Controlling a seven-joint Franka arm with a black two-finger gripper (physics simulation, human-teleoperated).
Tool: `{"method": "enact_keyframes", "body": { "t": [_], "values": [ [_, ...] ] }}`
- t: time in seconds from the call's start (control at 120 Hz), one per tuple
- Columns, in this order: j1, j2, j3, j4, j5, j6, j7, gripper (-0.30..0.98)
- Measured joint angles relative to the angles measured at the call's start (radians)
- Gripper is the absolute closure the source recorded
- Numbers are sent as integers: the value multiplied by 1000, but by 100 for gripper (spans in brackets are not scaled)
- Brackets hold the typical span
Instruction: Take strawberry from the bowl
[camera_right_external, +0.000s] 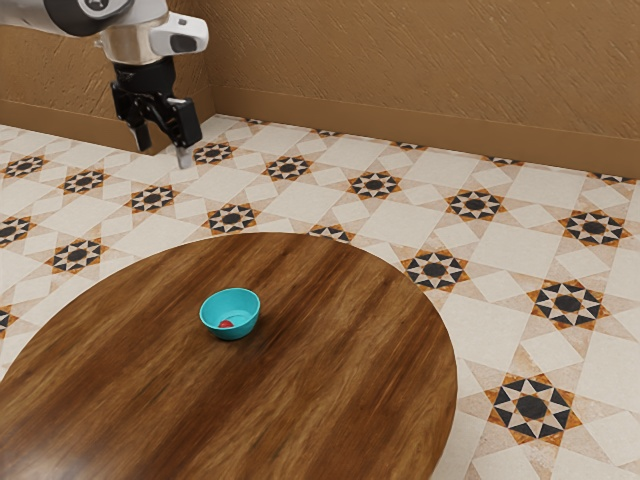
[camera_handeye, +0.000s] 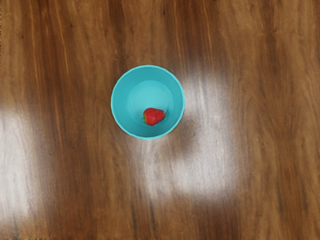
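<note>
Strawberry (camera_handeye: 153, 116) inside bowl (camera_handeye: 120, 102), seven o'clock in exterior view. Gripper (camera_right_external: 163, 153) well apart, jaws open, empty. Reach, grasp, lift-out undone.

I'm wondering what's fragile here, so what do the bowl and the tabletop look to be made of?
The bowl looks like smooth turquoise plastic with a soft sheen, judging by its even color, though glazed ceramic is possible. The tabletop appears to be polished wood or a wood-look veneer: dark brown streaked grain under bright, glossy reflections.
</note>
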Motion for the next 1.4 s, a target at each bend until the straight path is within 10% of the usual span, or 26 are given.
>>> {"method": "enact_keyframes", "body": {
  "t": [0.333,0.633,1.4],
  "values": [
    [64,-18,-10,-100,-11,-1,-69,0],
    [53,75,-17,-437,-14,311,-65,0],
    [101,310,-70,-428,30,627,546,0]
  ]
}}
